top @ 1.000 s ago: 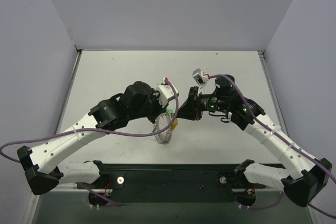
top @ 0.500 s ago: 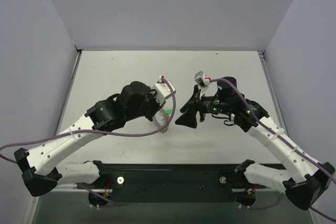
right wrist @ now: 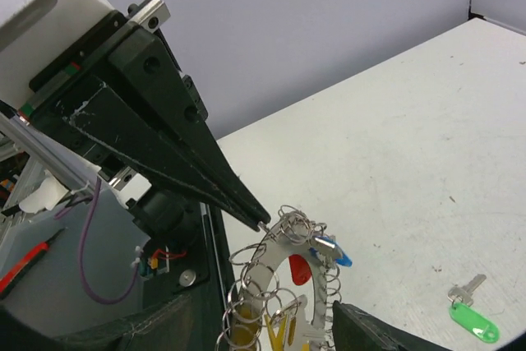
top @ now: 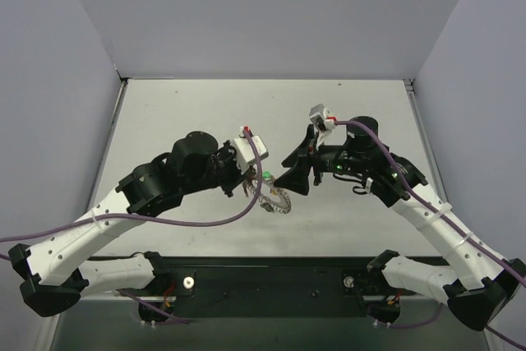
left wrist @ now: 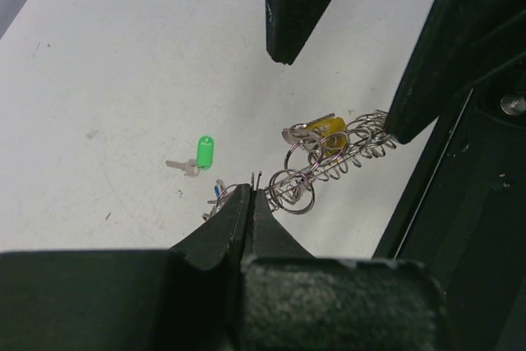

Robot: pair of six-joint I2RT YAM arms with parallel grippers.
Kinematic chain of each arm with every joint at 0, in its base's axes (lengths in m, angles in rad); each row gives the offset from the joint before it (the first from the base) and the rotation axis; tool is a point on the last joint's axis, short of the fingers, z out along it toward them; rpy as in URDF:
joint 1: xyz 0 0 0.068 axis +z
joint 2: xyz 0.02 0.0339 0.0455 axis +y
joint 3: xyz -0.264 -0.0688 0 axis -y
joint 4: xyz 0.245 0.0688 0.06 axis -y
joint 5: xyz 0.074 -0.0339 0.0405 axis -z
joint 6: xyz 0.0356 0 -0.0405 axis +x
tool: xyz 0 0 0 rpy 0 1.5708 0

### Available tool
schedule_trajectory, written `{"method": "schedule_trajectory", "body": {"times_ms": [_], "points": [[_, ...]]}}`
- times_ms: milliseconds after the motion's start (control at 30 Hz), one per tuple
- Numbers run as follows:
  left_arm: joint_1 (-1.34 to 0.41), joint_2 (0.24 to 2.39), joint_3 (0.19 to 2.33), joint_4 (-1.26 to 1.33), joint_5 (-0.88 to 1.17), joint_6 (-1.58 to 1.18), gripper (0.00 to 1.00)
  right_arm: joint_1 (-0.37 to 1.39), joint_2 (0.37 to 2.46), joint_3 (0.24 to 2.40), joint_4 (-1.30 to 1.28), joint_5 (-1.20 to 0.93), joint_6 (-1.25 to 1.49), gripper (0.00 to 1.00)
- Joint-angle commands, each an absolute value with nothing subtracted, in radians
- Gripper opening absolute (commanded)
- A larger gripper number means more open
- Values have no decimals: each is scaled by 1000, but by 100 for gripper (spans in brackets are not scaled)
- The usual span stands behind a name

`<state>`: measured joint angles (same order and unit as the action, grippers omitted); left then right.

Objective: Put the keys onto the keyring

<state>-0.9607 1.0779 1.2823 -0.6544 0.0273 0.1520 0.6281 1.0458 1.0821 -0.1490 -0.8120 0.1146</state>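
Observation:
The keyring [left wrist: 337, 154], a silvery coil of wire, hangs from my left gripper [left wrist: 251, 193], which is shut on one end of it. A yellow key [left wrist: 325, 132], a red key [right wrist: 300, 270] and a blue key [right wrist: 338, 256] hang on the keyring [right wrist: 288, 281]. My right gripper [right wrist: 263, 341] stands open, one finger on each side of the ring's lower part. In the top view the keyring [top: 276, 201] [top: 253, 190] sits between my left gripper and my right gripper [top: 292, 172]. A green key [left wrist: 204, 152] lies loose on the table.
The white table [top: 181, 113] is walled at the back and on both sides. Near the front runs the black base rail [top: 271, 273]. The green key [right wrist: 474, 320] lies just beyond the ring, and purple cables [top: 197, 218] trail from both arms.
My right gripper has opened and drawn back slightly. My left gripper has carried the keyring a little to the right and higher, still shut on it.

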Motion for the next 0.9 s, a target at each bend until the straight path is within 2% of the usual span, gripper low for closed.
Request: {"method": "schedule_trajectory", "body": {"times_ms": [0,300,667,867], "points": [[-960,1032,1273,-560,118,181,0,626,1049,1120,-54,-862,133,65],[-962,1000,1241,-494,204,183,0,627,1080,1108,18,-902,170,58],[-959,942,1141,-322,222,115,0,627,1089,1074,116,-966,221,58],[-959,914,1101,-241,230,71,0,629,1049,1019,215,-992,271,55]]}}
